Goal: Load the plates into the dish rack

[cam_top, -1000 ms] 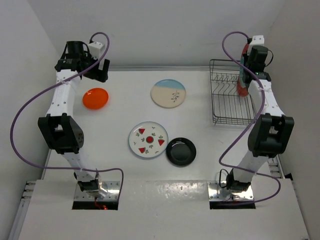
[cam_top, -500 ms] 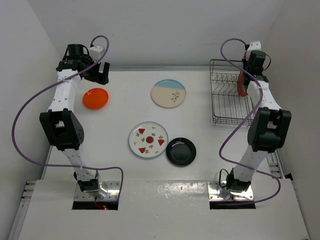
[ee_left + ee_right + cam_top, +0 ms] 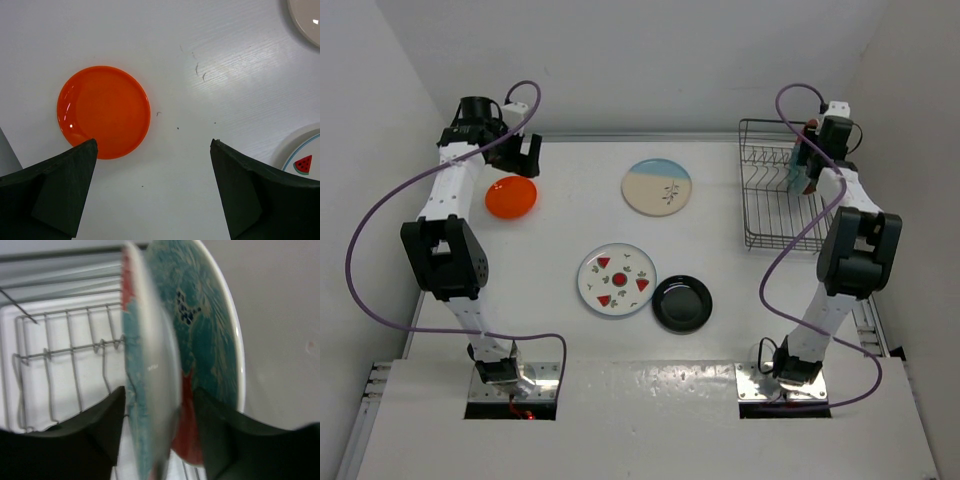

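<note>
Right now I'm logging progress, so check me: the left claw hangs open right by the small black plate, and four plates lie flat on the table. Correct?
No. The left claw hangs open right by the small orange plate, not the black plate, as the left wrist view shows. Four plates do lie flat on the table.

Left arm (image 3: pixel 440 195), right arm (image 3: pixel 848 195): white link shells, black joint housings. Purple cable (image 3: pixel 353 250) looped along each. White camera module (image 3: pixel 516 98) at each wrist. Bare-metal base plates (image 3: pixel 515 385). Left end effector (image 3: pixel 152 145): fingers (image 3: pixel 55 190) matte black, wedge-shaped. Right end effector (image 3: pixel 159 390): fingers likewise dark, blurred.
</note>
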Robot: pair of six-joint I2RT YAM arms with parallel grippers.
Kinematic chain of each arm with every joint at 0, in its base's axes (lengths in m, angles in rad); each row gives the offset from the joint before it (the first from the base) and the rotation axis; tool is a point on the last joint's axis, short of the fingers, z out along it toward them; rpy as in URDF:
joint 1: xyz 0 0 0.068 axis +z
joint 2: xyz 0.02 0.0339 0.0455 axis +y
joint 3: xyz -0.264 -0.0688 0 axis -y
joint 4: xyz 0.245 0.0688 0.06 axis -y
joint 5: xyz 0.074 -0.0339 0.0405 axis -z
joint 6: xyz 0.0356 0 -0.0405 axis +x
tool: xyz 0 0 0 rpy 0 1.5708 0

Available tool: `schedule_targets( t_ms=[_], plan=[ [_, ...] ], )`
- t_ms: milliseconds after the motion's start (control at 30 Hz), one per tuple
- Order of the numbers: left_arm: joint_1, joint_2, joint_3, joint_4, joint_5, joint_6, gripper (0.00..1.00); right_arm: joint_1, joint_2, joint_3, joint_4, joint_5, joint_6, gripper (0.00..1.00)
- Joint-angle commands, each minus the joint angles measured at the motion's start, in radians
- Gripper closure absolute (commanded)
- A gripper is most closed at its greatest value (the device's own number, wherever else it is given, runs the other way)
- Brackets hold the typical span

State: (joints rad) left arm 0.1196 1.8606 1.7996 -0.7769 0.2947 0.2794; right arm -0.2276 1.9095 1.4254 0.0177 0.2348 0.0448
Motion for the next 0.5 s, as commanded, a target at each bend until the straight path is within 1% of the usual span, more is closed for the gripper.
schedule_targets(
  t_ms=[0, 67, 167, 233, 300, 400, 467],
  plan=[
    [0.012, -0.069, 0.0, 0.018, 0.004, 0.003, 0.0, 0.002, -0.055, 0.056, 0.118, -0.135, 0.032, 0.4],
    [0.012, -0.08, 0.0, 0.018, 0.004, 0.003, 0.0, 0.01, -0.069, 0.064, 0.099, -0.156, 0.007, 0.3],
    [0.012, -0.09, 0.0, 0.018, 0.014, 0.003, 0.0, 0.017, -0.115, 0.069, 0.085, -0.17, 0.012, 0.28],
    [0.003, -0.104, 0.0, 0.018, 0.014, 0.013, 0.0, 0.019, -0.165, 0.073, 0.084, -0.202, 0.023, 0.22],
    [0.003, -0.115, -0.009, 0.018, 0.014, 0.023, 0.0, 0.036, -0.193, 0.078, 0.08, -0.203, 0.024, 0.17],
    [-0.006, -0.153, -0.041, 0.008, -0.009, 0.044, 0.0, 0.057, -0.272, 0.101, 0.038, -0.203, 0.046, 0.16],
    [-0.006, -0.172, -0.062, 0.008, -0.023, 0.057, 0.0, 0.083, -0.326, 0.116, -0.001, -0.193, 0.123, 0.15]
  ],
)
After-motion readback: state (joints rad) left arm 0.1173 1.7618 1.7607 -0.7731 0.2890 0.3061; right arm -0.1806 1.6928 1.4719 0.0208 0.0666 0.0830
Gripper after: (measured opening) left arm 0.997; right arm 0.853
